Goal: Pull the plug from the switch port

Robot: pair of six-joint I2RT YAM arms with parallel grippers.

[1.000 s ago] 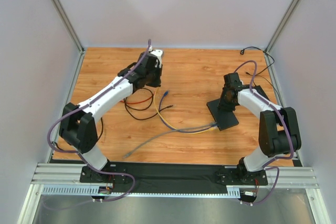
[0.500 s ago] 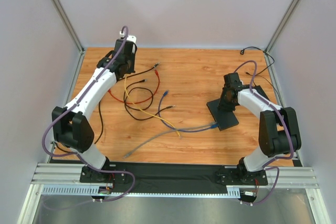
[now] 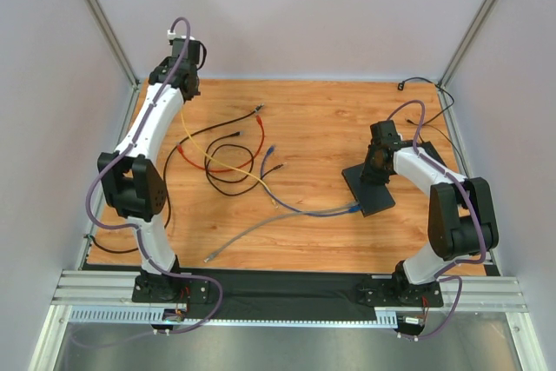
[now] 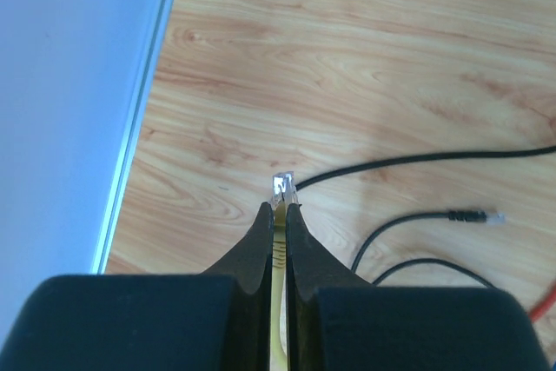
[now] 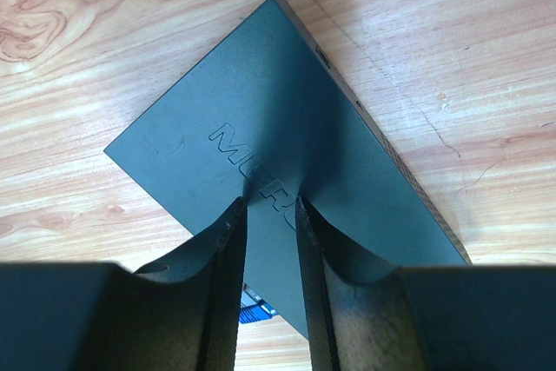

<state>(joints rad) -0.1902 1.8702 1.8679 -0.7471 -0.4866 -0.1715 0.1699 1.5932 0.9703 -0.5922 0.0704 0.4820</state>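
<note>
Left hand, clamped on the yellow plug, hangs over the tabletop's far-left corner, well apart from the switch by the right edge, pinned under the part-open right hand. Pull looks done; next, release.

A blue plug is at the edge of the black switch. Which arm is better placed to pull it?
Probably right: the right gripper rests on the switch, beside the blue plug. The left gripper is far away, shut on the yellow plug.
</note>
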